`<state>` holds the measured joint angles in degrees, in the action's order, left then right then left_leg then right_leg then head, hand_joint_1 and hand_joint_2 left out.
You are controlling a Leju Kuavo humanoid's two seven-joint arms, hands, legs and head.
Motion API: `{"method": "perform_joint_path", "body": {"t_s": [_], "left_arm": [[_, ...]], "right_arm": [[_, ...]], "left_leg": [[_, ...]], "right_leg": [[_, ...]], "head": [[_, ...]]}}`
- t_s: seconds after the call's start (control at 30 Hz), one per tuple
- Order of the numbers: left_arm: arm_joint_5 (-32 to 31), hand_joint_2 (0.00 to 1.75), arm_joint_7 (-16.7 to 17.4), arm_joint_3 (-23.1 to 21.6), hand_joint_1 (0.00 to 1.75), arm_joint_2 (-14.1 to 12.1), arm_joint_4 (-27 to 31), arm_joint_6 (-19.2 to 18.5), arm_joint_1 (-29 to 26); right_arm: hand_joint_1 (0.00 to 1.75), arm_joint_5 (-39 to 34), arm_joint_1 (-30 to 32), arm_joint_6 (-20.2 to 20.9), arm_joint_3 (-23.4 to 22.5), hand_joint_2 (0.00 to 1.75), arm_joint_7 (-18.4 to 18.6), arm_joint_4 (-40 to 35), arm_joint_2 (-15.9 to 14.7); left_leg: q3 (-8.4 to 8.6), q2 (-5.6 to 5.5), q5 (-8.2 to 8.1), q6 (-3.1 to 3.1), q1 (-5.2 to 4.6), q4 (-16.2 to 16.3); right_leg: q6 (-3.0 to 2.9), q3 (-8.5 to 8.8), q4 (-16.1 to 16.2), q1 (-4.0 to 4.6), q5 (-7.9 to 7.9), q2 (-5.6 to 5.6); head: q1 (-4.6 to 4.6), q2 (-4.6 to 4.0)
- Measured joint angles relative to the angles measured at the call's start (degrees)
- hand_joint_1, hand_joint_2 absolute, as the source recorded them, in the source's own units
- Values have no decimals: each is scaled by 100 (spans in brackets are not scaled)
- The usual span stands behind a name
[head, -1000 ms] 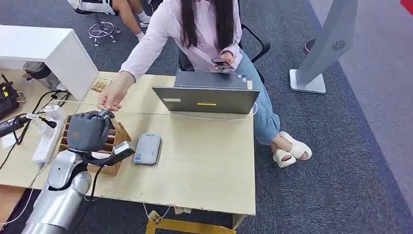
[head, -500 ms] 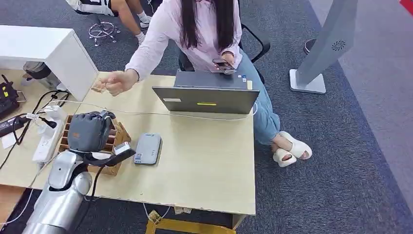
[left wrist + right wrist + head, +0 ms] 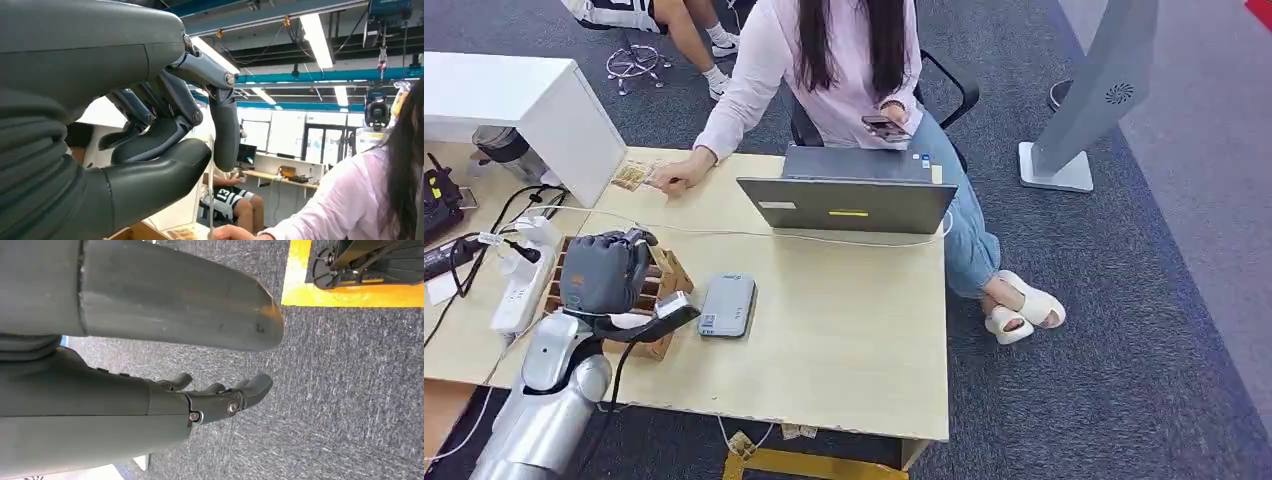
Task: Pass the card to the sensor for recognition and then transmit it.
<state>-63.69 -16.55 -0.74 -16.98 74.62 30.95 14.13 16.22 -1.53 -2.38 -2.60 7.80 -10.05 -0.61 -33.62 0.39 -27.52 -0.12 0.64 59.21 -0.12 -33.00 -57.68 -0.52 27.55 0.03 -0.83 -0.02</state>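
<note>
Left hand [image 3: 604,272]: raised over the wooden divided rack [image 3: 671,272] at the near left of the table [image 3: 844,340], back of the hand facing up. In the left wrist view the dark fingers [image 3: 223,125] curl in toward the thick thumb, a thin card, seen edge-on, held between them.

Card pile [image 3: 629,177]: small tan cards lying flat at the far left corner of the table, just beside the white cabinet [image 3: 524,100]. A person's hand [image 3: 672,181] rests on the tabletop with its fingertips at the pile's edge. The pile is well apart from the robot's hand.

Sensor [image 3: 727,304]: flat grey slab with rounded corners, lying on the table just beside the rack, on the side toward the middle of the table. Nothing lies on it.

Right hand [image 3: 215,402]: hanging low over grey carpet [image 3: 350,390], fingers nearly straight and slightly apart, holding nothing. A yellow floor marking [image 3: 350,290] lies on the carpet.

Around:
- Laptop [image 3: 849,203] open at the far edge of the table, lid toward the robot.
- Person [image 3: 844,60] in a pink shirt seated behind it, the other hand holding a phone [image 3: 884,127].
- Thin white cable [image 3: 724,233] running across the table between laptop and rack.
- White power strip [image 3: 519,285] left of the rack, plugs and dark cables in it.
- Grey floor stand [image 3: 1084,100] on the carpet at far right.
</note>
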Motion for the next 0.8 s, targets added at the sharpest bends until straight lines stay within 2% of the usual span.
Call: {"method": "perform_joint_path", "body": {"t_s": [0.43,0.8], "left_arm": [[-350,175,83,-7,175,15,-297,-103,14],[-527,175,142,-157,175,133,-518,-212,233]], "right_arm": [[0,4,-1,61,-4,0,-24,0,0],[0,15,-2,61,-7,0,11,0,4]], "left_leg": [[1,1,0,0,0,0],[2,2,0,0,0,1]], "right_leg": [[0,-3,0,0,0,1],[0,-4,0,0,0,2]], "head": [[0,0],[2,0]]}}
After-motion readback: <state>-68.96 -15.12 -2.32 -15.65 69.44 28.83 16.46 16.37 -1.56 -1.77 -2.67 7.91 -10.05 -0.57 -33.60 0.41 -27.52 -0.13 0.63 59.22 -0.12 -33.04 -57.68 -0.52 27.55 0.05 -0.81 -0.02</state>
